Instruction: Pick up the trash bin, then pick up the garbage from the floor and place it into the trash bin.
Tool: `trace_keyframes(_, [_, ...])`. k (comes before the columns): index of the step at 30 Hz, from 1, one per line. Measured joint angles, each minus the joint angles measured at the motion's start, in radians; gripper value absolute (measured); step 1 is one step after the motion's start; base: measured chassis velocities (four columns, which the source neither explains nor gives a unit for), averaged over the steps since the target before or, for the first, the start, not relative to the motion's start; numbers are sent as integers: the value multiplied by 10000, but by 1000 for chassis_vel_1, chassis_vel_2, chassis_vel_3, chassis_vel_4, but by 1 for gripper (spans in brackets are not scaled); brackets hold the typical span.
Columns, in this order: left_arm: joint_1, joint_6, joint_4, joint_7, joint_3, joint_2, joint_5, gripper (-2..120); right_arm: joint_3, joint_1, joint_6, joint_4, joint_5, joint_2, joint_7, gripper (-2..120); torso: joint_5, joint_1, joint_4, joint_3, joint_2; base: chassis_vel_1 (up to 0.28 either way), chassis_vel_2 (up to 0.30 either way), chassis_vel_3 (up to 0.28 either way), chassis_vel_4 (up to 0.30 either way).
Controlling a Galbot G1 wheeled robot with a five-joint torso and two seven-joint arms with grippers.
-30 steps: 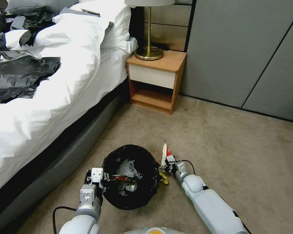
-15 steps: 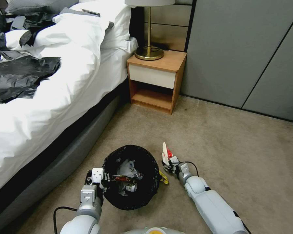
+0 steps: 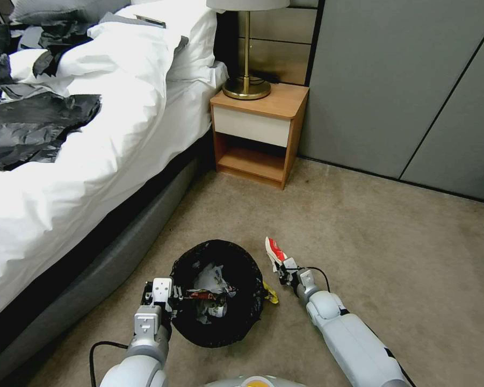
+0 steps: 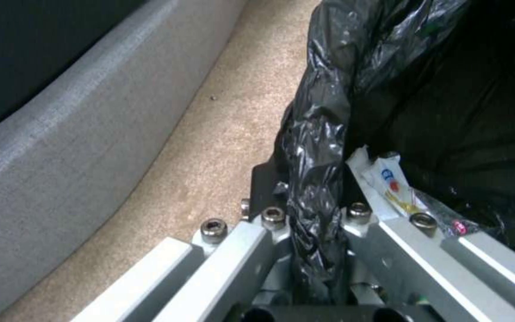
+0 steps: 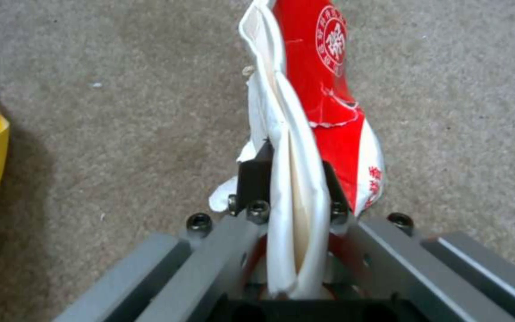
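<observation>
Low over the carpet, right gripper (image 3: 282, 267) has just closed on red-white wrapper (image 3: 273, 250); left gripper (image 3: 169, 294) pinches trash bin (image 3: 218, 293) rim, so drop-in looks next.

We see a round white seal with characters too small to read on the red-and-white wrapper (image 5: 329, 89); we read nothing else.

- The left gripper (image 3: 169, 293) has a white, box-like housing with small dark holes — behind it comes a round, light grey wrist link.
- A black cable loops out beside the left forearm.
- The right gripper (image 3: 281, 267) is of the same kind, with a thin black cable arching behind the fingers.
- The right arm is pale grey-white and smooth — a black panel marks its lower part.
- Near the fingers, both wrist views show grey metal bars with dark socket-head screws.
</observation>
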Motion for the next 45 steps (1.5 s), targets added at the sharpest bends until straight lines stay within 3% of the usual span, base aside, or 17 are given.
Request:
trace_keyframes(17, [-99, 21, 67, -12, 103, 51, 12, 0, 483, -639, 115, 1480, 283, -326, 251, 0, -1, 0, -3, 0, 0, 0, 0, 0, 0])
trace_keyframes(21, [-105, 27, 67, -7, 114, 79, 9, 0, 707, -971, 228, 2515, 336, -483, 353, 0, -1, 0, -3, 0, 0, 0, 0, 0, 0])
trace_keyframes(27, [-177, 35, 110, -1, 167, 93, -2, 0, 1152, -2088, 392, 5901, 884, -908, 340, 0, -3, 0, -2, 0, 0, 0, 0, 0, 0])
trace_keyframes(28, [-177, 35, 110, -1, 167, 93, -2, 0, 1152, -2088, 392, 5901, 884, -908, 340, 0, -3, 0, -2, 0, 0, 0, 0, 0, 0])
trace_keyframes(31, [-196, 37, 138, -1, 194, 87, -2, 0, 1298, -2750, 1005, 7603, 1321, -1111, -358, 0, 0, 0, -1, 0, 0, 0, 0, 0, 0])
trace_keyframes(32, [-196, 37, 138, -1, 194, 87, -2, 0, 1298, -2750, 1005, 7603, 1321, -1111, -358, 0, 0, 0, -1, 0, 0, 0, 0, 0, 0])
trace_keyframes(35, [-197, 37, 155, 3, 199, 100, -1, 0, 1302, -3685, 1922, 9464, 1646, -1456, -1911, 0, -2, -1, -2, -1, 0, 0, 0, 0, 0])
trace_keyframes(40, [-201, 36, 156, 7, 203, 109, -2, 0, 929, -4697, 2348, 10591, 1495, -2236, -3128, 0, -2, 0, -2, -1, 0, 0, 0, 0, 0])
trace_keyframes(45, [-229, 39, 160, 10, 209, 111, -8, 0, 574, -5316, 2538, 10841, 1073, -3025, -3466, 0, -2, 0, -3, -1, 0, 0, 0, 0, 0])
